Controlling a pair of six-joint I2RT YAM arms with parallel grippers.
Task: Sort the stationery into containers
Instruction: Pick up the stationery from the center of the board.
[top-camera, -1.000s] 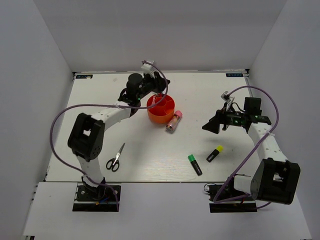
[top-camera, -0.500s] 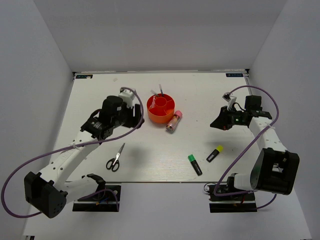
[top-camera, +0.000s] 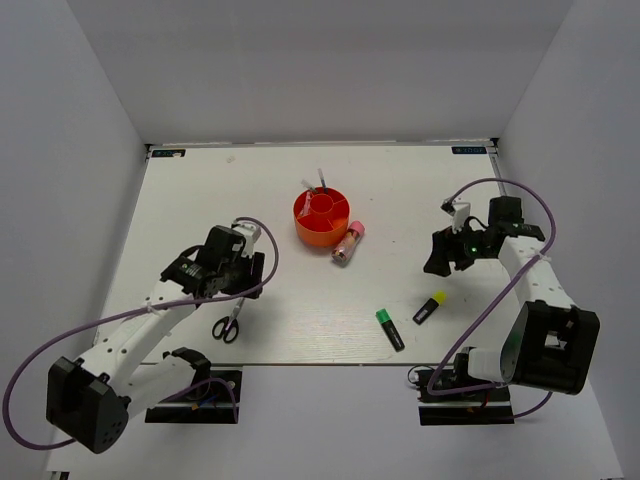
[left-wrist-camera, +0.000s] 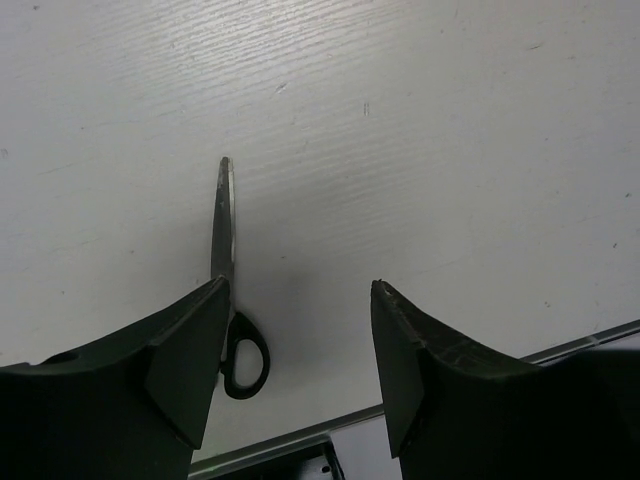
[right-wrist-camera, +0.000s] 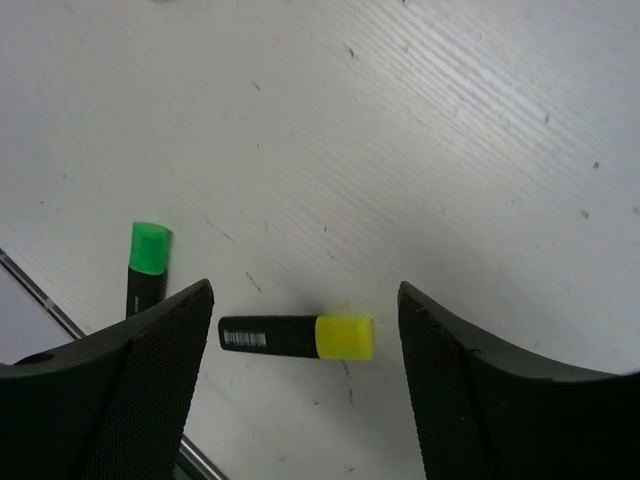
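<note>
At the left, your left hand (left-wrist-camera: 298, 290) is hovering above the worktop (top-camera: 300, 300) with its jaws spread and nothing between them. The scissors (left-wrist-camera: 225, 250) are lying flat, closed, near the front edge, and they are sitting in line with the left finger rather than in the gap. If you are descending from here, that finger is likely to land on the blade and skid the scissors toward the edge. Thin flat metal is also likely to slip out of a shallow pinch.

At the centre, the orange tub (top-camera: 315, 236) is standing with a thin white pen (top-camera: 319, 180) leaning up out of it. The pink-capped tube (top-camera: 348, 242) is lying just beside its right wall. A long item swung in low is at risk of knocking either one.

Further right, the green highlighter (right-wrist-camera: 148, 262) is lying near the yellow highlighter (right-wrist-camera: 297, 337). Your right hand (right-wrist-camera: 305, 290) is hanging over the yellow one, jaws spread and empty. That highlighter is lying lengthwise from finger to finger, so closing now is likely to catch it end to end and pop it loose.
</note>
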